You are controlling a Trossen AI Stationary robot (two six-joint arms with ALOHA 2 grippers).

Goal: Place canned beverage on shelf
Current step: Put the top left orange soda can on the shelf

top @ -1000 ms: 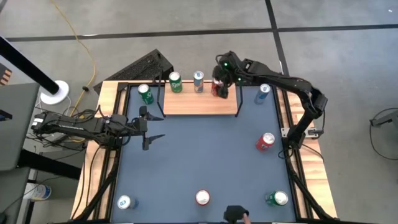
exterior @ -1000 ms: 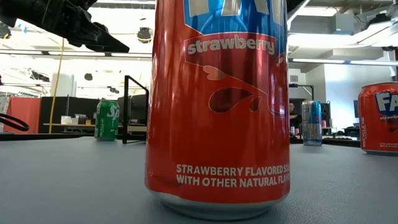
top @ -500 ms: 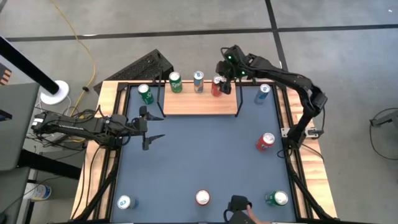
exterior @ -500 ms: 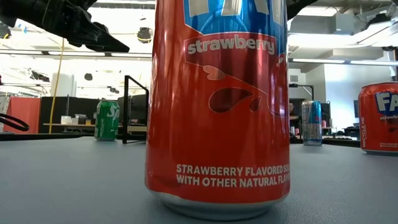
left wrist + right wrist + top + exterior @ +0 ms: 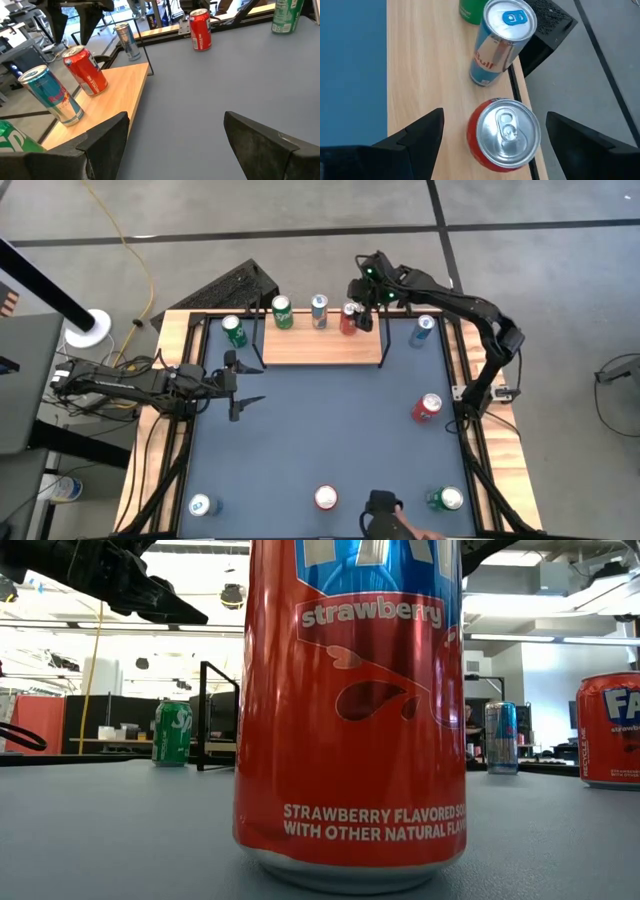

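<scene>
While three cans stand on the shelf [image 5: 320, 348], the right end effector [image 5: 358, 302] hangs released above the red can [image 5: 348, 319].

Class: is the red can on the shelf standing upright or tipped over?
Upright. The red can shows its round lid squarely from above, base on the shelf; the open right gripper hangs over it without touching.

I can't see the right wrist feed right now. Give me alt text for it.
The right claw hangs open directly above a red can standing upright on the light-wood shelf, one finger on either side and clear of it. A blue-and-silver can stands next along the shelf, with a green can partly visible beyond it.
</scene>
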